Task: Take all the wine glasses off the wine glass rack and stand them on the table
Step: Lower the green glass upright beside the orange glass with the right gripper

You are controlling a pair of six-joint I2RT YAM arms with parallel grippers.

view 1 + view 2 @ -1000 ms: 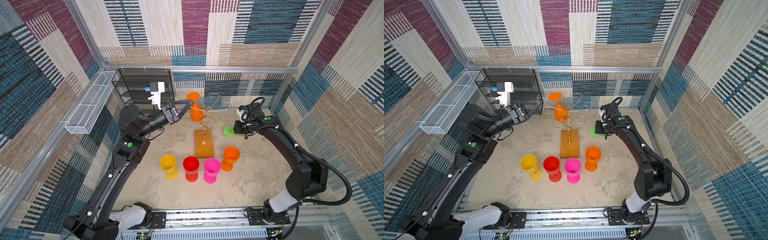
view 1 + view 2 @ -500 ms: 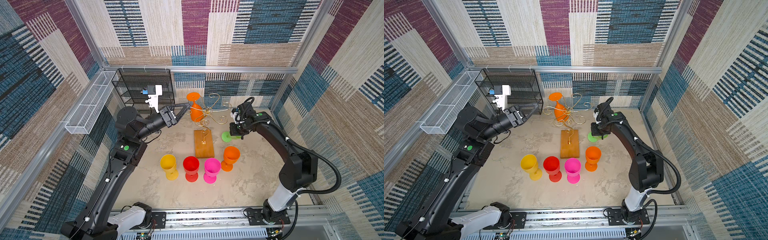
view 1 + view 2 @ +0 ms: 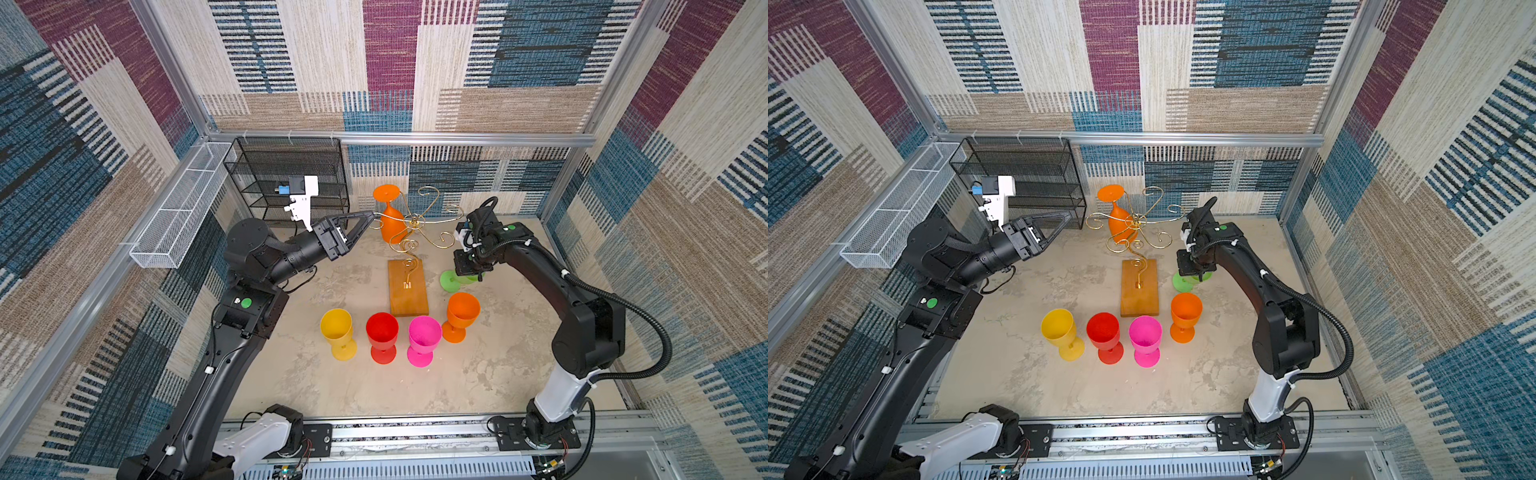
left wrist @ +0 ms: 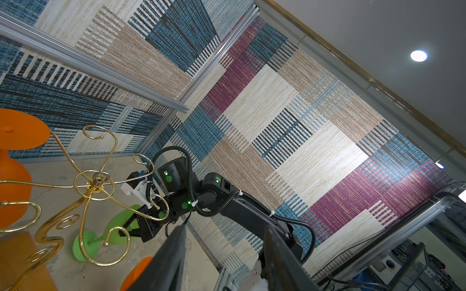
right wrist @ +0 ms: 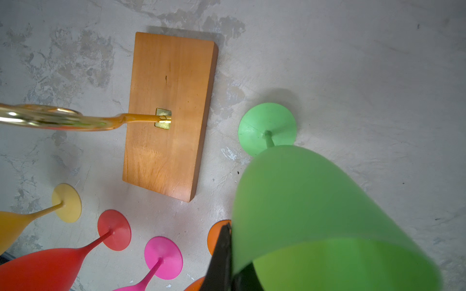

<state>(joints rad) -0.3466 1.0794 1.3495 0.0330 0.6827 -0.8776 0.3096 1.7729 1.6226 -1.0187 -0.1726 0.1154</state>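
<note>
The wine glass [image 3: 451, 281], green, is off the wine glass rack [image 3: 415, 222] in both top views. It is tilted just beside the rack's wooden base [image 3: 407, 291] and held by the right end effector [image 3: 467, 266]. An orange glass [image 3: 390, 224] hangs upside down on the rack, and the left end effector [image 3: 371, 219] stands spread and empty near it. The left wrist view shows those fingers [image 4: 169, 264] parted on nothing. In the right wrist view one finger [image 5: 222, 257] presses the green rim; whether the foot touches the surface [image 5: 378, 75] I cannot tell. Likely step: setting down. Next: lower it level, then release.
</note>
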